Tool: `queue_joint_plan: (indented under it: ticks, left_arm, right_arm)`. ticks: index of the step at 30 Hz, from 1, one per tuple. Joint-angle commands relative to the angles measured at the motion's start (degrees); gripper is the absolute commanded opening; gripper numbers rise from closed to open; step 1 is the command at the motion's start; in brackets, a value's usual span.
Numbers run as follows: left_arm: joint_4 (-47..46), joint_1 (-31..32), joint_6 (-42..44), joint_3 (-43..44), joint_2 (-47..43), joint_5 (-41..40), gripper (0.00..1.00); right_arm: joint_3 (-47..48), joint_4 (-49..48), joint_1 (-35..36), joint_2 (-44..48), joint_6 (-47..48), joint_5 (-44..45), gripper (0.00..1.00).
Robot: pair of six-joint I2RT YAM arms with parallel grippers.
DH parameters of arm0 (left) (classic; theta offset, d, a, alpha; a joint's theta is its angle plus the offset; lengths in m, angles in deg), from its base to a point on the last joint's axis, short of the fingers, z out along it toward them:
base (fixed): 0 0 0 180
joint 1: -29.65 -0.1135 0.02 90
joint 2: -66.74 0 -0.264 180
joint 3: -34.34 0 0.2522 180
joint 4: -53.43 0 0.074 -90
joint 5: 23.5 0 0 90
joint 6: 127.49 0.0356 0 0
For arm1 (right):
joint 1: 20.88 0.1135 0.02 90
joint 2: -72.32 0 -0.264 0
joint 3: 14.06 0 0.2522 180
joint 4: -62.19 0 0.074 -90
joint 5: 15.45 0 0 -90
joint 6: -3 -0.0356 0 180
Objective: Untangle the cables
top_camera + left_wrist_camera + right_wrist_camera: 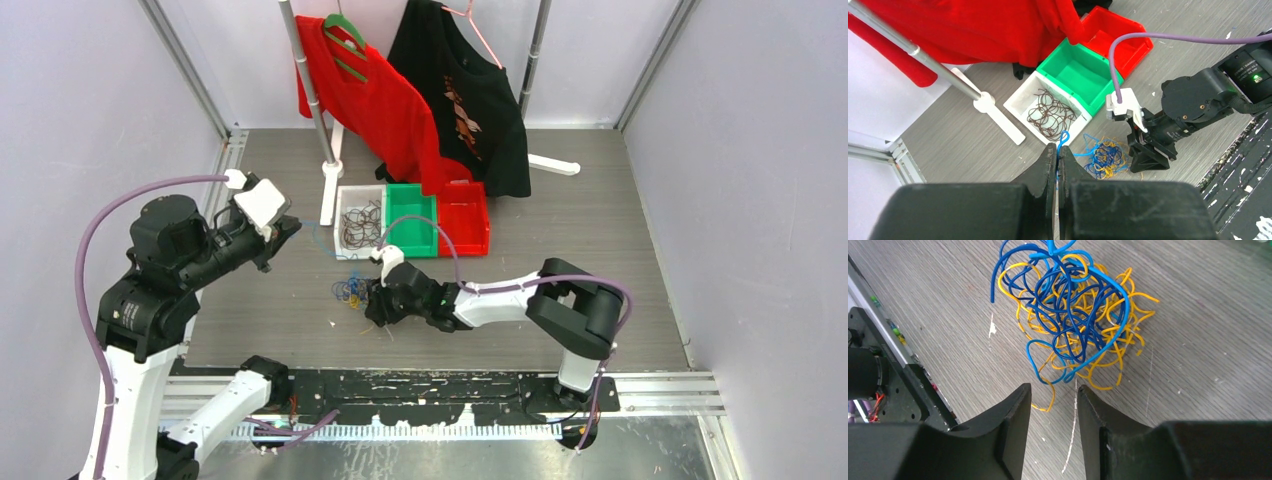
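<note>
The jaws of the left gripper (1057, 150) are pressed shut on one blue strand (1064, 139), which is pinched at their tips and runs from there, ahead and slightly to one side, down to the cables (1105, 159). The cables are seen as one loose clump lying on the tabletop (560, 260). Two colours are counted in it, blue and yellow, but the strands are too interlaced to be counted singly. The jaws of the right gripper (1053, 389) are held partly apart, with nothing gripped between them. The clump is found just ahead of their tips, and one yellow loop end lies close to the inner face of one finger; whether it touches cannot be told. Three bins are set in one row beyond both pairs of jaws, side by side: one white bin (341, 220), one green bin (412, 205) and one red bin (465, 225). One bundle of dark strands (1050, 112) is held in the white bin. Behind the bins, two shirts are hung on a rack (310, 90): one red shirt (375, 105) on a green hanger (345, 35) and one black shirt (470, 100) on a pink hanger (470, 20). A print is shown on the chest of the black shirt, but no words can be made out in it. Small white lettering on the right arm, seen in the left wrist view, is too small to be read.
</note>
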Motion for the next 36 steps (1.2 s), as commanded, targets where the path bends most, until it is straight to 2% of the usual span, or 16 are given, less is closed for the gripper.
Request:
queue_joint_plan:
  ticks: [1,5,8,11,14,20,21,23,24,26,31,36]
  left_arm:
    - [1.56,0.28,1.71,0.4,-0.36,-1.74,0.0]
    - [3.45,0.3,3.56,0.24,-0.57,-4.18,0.0]
    - [4.6,0.24,5.16,-0.97,-0.77,-6.68,0.0]
    - [6.87,0.29,7.76,-3.28,-1.17,-8.5,0.0]
    - [9.68,0.24,10.96,-7.32,-2.09,-9.19,0.0]
    - [14.61,0.24,20.9,-22.42,-6.48,-5.35,0.0]
    - [14.72,0.31,22.18,-24.54,-7.07,-4.67,0.07]
    - [14.28,0.24,23.91,-26.74,-7.36,-2.71,0.44]
    - [14.07,0.24,24.4,-26.62,-7.0,-1.42,0.57]
    - [12.51,0.24,22.74,-24.45,-5.42,2.34,0.73]
    - [7.79,0.24,13.87,-16.74,0.38,16.97,0.75]
    - [1.07,0.4,8.51,-16.21,4.51,28.66,0.73]
  right_arm:
    - [3.83,-2.88,0.18,-3.07,-0.72,-2.04,0.42]
    - [4.88,-1.55,0.25,-4.15,-0.2,-1.64,0.26]
    - [4.61,0.62,0.22,-2.73,1.56,-0.23,0.03]
    - [3.13,3.07,0.2,2.04,3.37,0.75,0.01]
    - [1.13,7.07,0.04,11.02,6.73,0.45,0.01]
    - [-0.22,17.56,-0.32,26.45,11.51,-2.41,0.01]
    - [-0.35,18.76,-0.35,28.28,12.21,-2.94,0.01]
    - [-0.16,20.83,-0.35,31.31,13.73,-4.32,0.01]
    - [0.03,21.62,-0.42,32.52,14.51,-4.67,0.01]
    - [0.23,22.36,-0.59,34.41,15.44,-5.19,0.01]
    - [1.65,21.85,-0.98,36.03,18.17,-8.27,0.01]
    - [5.54,21.59,-1.62,33.34,18.06,-14.41,0.01]
